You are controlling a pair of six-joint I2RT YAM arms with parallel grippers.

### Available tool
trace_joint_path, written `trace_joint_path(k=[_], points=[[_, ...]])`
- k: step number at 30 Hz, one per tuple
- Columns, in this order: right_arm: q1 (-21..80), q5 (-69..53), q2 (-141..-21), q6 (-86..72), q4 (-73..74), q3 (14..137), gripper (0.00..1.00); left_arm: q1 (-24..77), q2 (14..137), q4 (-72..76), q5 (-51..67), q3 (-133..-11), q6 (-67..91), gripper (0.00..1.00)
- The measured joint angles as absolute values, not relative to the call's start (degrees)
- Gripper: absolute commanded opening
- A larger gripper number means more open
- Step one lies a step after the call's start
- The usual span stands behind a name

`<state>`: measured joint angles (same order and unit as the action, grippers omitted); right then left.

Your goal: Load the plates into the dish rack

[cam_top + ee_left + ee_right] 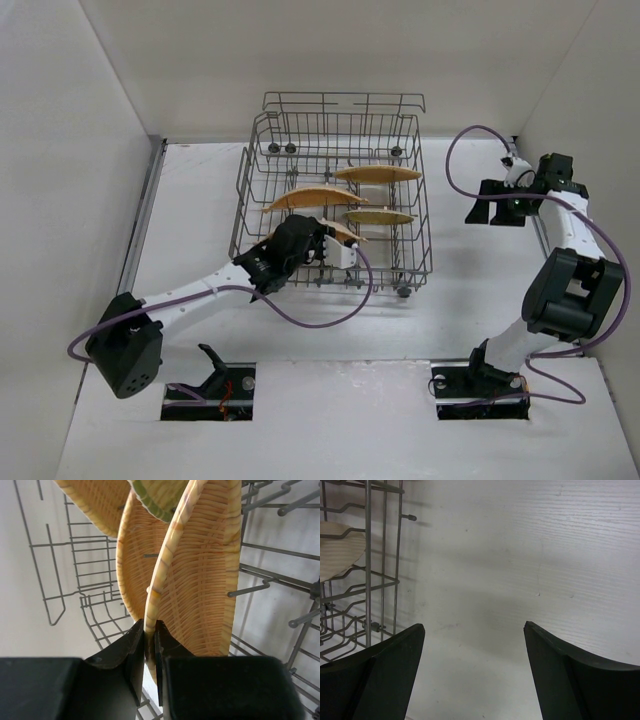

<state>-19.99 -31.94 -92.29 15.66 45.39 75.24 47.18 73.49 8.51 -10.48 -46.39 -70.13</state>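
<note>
The grey wire dish rack (262,150) stands at the middle back of the table. Three orange-tan plates stand on edge in it: one at the back (377,173), one at the left (305,198), one at the right (380,217). My left gripper (330,238) reaches into the rack's front and is shut on the rim of a fourth, woven-textured plate (200,580). The jaws (149,630) pinch its upper edge, with the plate upright among the tines. Other plates (135,565) stand behind it. My right gripper (478,210) is open and empty over the table, right of the rack.
The right wrist view shows the rack's side wires (367,580) and a pale plate edge (340,550) at its left, with bare white table ahead. White walls enclose the table on the left, back and right. A purple cable (330,320) loops in front of the rack.
</note>
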Motion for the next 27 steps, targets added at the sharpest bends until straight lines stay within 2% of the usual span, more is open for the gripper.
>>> trace_joint_path(k=[9,20,23,27], points=[[-21.1,-31.9,-92.3,17.0,45.8,75.2,0.86,47.7,73.8,10.0,-11.4,-45.3,-67.6,0.06],[-21.7,-31.9,-92.3,18.8,47.1,75.3,0.86,49.4,74.2,11.4,-11.7,-43.3,-65.6,0.04],[-21.8,-31.9,-92.3,19.3,47.9,75.6,0.86,49.4,74.3,11.6,-11.7,-43.2,-65.4,0.17],[-21.8,-31.9,-92.3,19.7,48.1,76.5,0.86,49.6,74.5,11.5,-11.1,-43.2,-64.1,0.44]])
